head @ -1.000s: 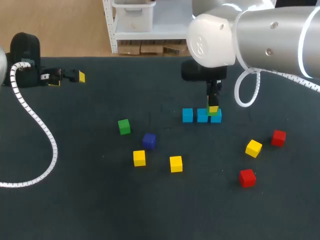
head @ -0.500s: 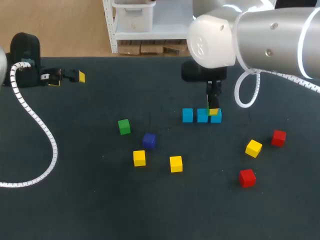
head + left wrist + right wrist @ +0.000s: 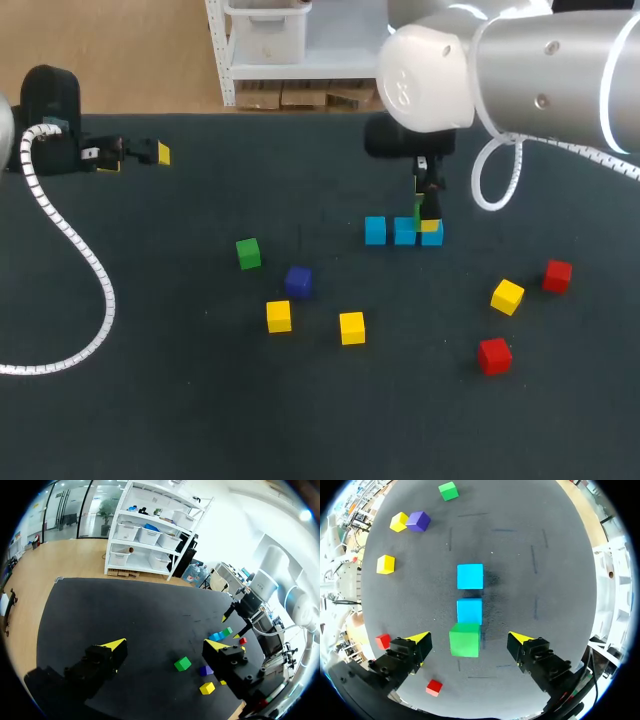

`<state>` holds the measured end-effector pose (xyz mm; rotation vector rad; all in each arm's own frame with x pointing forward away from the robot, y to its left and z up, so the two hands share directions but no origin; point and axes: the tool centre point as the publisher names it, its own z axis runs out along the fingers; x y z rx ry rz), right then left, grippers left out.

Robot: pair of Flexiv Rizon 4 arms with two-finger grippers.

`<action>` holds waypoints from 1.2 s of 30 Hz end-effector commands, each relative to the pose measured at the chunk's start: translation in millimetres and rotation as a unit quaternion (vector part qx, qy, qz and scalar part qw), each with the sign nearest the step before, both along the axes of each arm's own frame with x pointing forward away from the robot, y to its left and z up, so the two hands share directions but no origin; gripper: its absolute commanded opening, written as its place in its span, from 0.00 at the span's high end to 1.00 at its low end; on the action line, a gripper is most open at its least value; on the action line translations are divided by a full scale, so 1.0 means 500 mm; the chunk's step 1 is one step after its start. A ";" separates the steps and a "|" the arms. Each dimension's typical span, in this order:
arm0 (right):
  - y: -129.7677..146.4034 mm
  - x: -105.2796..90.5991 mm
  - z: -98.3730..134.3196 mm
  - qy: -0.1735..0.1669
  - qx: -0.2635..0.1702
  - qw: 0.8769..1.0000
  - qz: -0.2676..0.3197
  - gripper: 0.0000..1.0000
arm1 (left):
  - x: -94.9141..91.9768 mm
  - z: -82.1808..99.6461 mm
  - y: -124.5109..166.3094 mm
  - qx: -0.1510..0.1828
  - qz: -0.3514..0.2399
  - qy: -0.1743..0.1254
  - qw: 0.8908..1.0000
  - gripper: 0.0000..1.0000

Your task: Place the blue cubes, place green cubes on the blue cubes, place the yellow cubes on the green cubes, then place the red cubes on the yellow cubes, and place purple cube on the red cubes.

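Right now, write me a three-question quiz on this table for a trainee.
1. True or false: the right end effector is shut on the green cube between its fingers.
2. How many yellow cubes lie loose on the table?
3. The purple cube lies nearest to: A a yellow cube; B a red cube; C a blue cube.
Key: 1 false, the fingers stand clear of the cube; 2 three; 3 A.
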<state>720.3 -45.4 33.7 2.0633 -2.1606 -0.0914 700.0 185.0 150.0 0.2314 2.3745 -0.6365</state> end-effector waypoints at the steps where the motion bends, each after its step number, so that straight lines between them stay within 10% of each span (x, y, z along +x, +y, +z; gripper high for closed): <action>1: -0.015 -0.023 0.020 -0.018 0.006 1.000 -0.003 0.00 | 0.000 0.000 0.000 0.000 0.000 0.000 1.000 0.00; 36: -0.002 0.000 0.006 -0.022 -0.006 1.000 0.011 0.00 | 0.000 0.000 0.000 0.000 0.000 0.000 1.000 0.00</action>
